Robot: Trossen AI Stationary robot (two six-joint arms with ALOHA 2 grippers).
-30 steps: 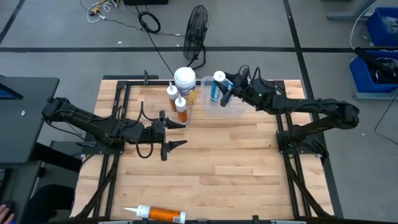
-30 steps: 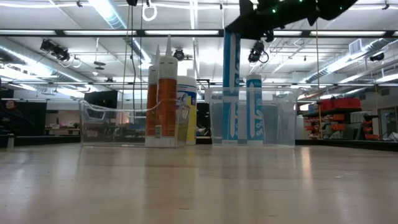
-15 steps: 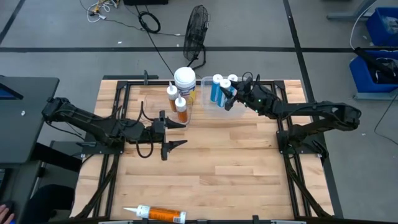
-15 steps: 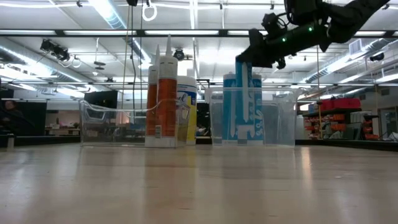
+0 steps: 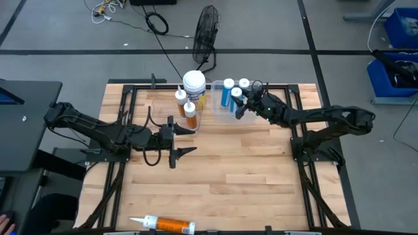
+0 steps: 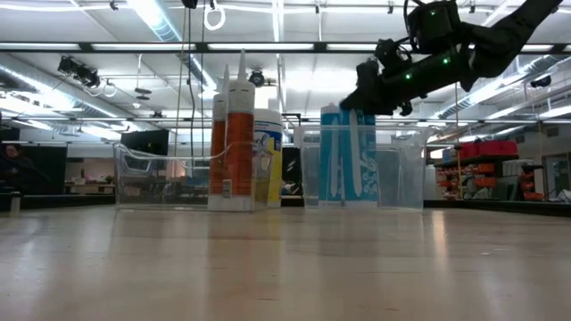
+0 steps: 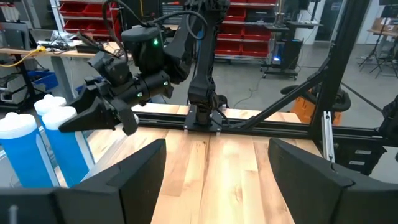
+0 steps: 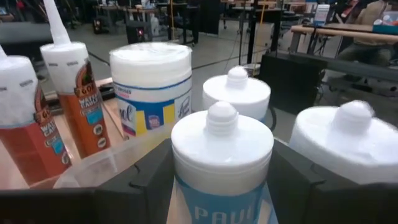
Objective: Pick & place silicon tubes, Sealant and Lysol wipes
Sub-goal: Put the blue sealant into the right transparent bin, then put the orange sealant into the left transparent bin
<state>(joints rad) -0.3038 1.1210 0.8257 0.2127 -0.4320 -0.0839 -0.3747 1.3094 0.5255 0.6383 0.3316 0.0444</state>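
the lysol wipes (image 5: 194, 83) stand upright at the far edge of the worktop (image 5: 222, 170), just behind the clear bin (image 6: 161, 178) that holds two orange tubes (image 5: 185, 104) — white lid up, label outward. just beside it the second clear bin (image 5: 251, 116) holds three blue tubes (image 5: 234, 93), caps up and close together.

right gripper (image 5: 242, 104) sits over that second bin; in the right wrist view its fingers (image 8: 149, 180) flank the nearest blue tube (image 8: 221, 162) on both sides, pinching it. judgement: tube is seated among the others but not yet let go, upright so the bin wall props it.

left gripper (image 5: 185, 140) waits raised over mid-worktop, fingers spread wide, holding nothing.

one more orange tube (image 5: 164, 224) lies on its side at the near edge, well apart from both bins — likely the remaining item to place.
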